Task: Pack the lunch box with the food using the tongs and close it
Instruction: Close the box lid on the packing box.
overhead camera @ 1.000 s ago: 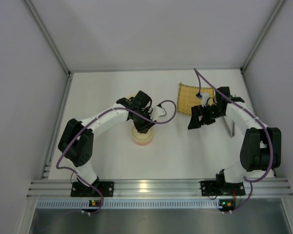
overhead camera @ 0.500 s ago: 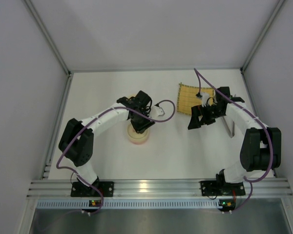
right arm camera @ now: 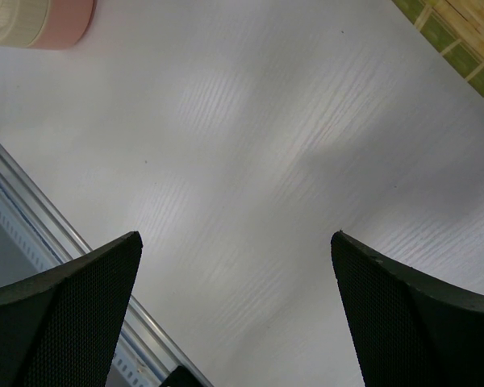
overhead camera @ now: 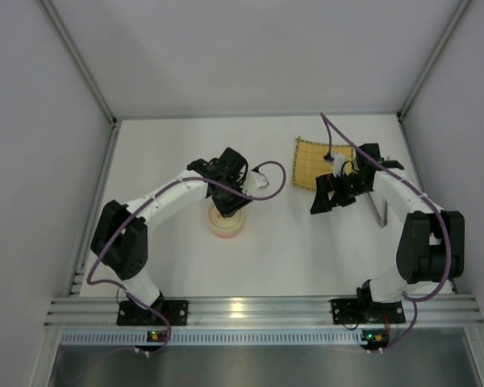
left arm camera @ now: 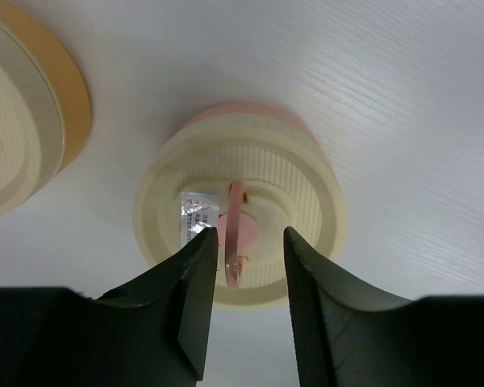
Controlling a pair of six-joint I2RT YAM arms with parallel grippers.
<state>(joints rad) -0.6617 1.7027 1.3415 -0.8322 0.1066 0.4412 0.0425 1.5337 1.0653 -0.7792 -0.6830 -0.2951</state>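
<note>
My left gripper (left arm camera: 252,235) hangs released over the pink-rimmed bowl (left arm camera: 242,110), left of the tabletop's centre. Its jaws sit astride the pink tab (left arm camera: 236,211) on the lid (left arm camera: 306,185) without pinching it. I'd lift straight up, so the lid isn't dragged. 1 silver sticker (left arm camera: 198,205) beside the tab is unreadable. My right gripper (right arm camera: 234,274) gapes, holding nothing.

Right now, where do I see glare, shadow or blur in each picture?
Top external: sharp, with one glare spot on the front rail. Left wrist: the pink-rimmed lidded bowl is sharp, its soft shadow falls to lower left; the left gripper is dark, slightly soft. Right wrist: pale sheen and a broad grey shadow on the table; the right gripper is near black.
</note>
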